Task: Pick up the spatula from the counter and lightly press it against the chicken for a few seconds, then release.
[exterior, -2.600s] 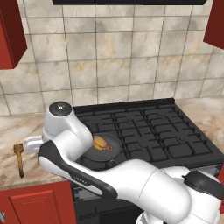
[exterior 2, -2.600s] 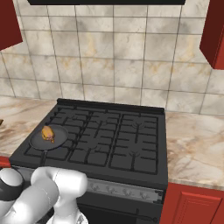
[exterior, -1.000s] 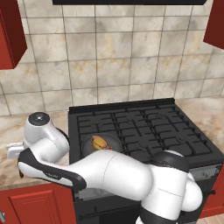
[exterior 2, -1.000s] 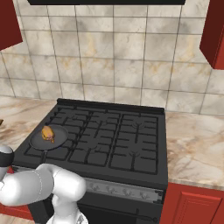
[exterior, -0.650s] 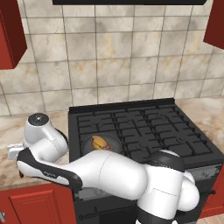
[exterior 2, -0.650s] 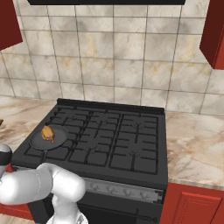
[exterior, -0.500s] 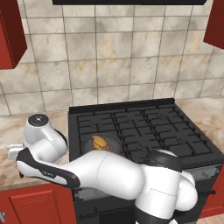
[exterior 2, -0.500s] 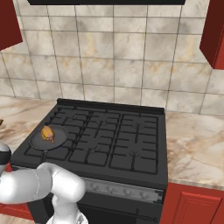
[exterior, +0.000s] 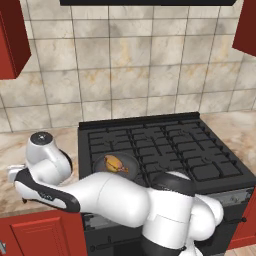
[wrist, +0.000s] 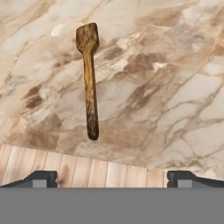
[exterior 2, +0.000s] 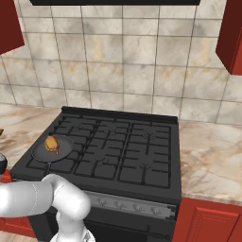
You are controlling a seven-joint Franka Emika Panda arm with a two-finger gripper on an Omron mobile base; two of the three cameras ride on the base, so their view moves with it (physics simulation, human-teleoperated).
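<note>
A wooden spatula (wrist: 89,83) lies flat on the marble counter (wrist: 166,87), blade toward the top of the hand view and handle end toward my fingers. My gripper (wrist: 112,177) hovers above it, open, its fingertips (wrist: 41,177) wide apart with nothing between them. The handle end is a little left of the gap's centre. The chicken (exterior: 115,163) sits in a small dark pan (exterior: 131,164) on the stove's front left burner; the chicken (exterior 2: 51,144) and the pan (exterior 2: 66,150) also show in the right base view. My arm (exterior: 75,187) reaches left over the counter, hiding the spatula in the left base view.
The black stove (exterior 2: 123,151) fills the middle, with marble counter (exterior 2: 210,156) to its right. The counter edge and wooden floor (wrist: 87,173) lie just under my fingers. Red cabinets (exterior: 11,40) hang at the upper corners, above the tiled wall (exterior: 130,75).
The arm has swung further left and lower over the counter left of the stove. The pan and chicken have stayed put.
</note>
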